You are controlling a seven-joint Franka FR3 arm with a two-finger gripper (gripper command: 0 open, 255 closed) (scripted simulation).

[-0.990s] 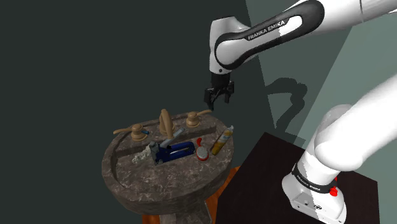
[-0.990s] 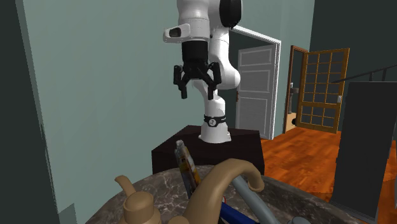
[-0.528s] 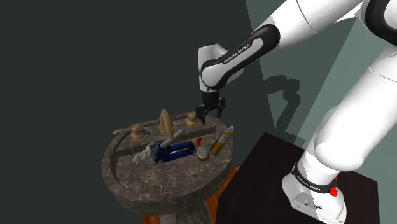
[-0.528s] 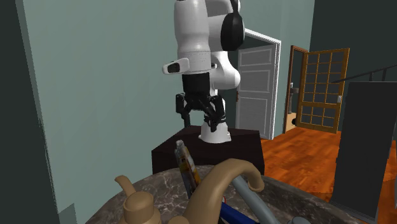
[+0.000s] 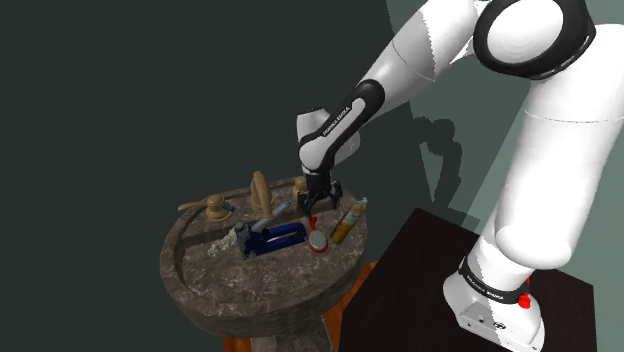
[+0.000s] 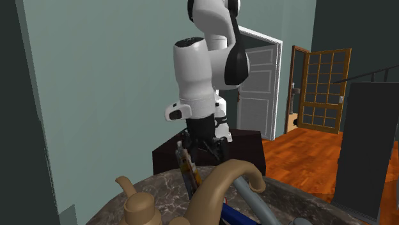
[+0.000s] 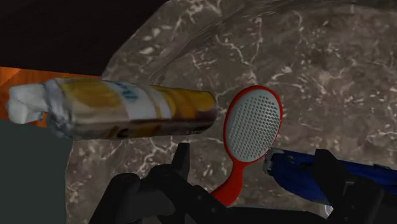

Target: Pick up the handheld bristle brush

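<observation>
A tube (image 7: 127, 108) beside one side of the spread gripper (image 7: 252, 154) and a blue tool (image 7: 302, 179) beside the other hem the brush (image 7: 253, 124) between.

a white franka arm (image 5: 540, 160) built of rounded, glossy shells, its joints ringed in black. white lettering (image 5: 337, 121) reading franka emika runs along the dark forearm band. the base (image 5: 487, 305) carries a black collar (image 5: 488, 281) and a red spot (image 5: 523, 299). the all-black claw (image 5: 320, 200) sits beneath a small white wrist block (image 6: 177, 112).
</observation>
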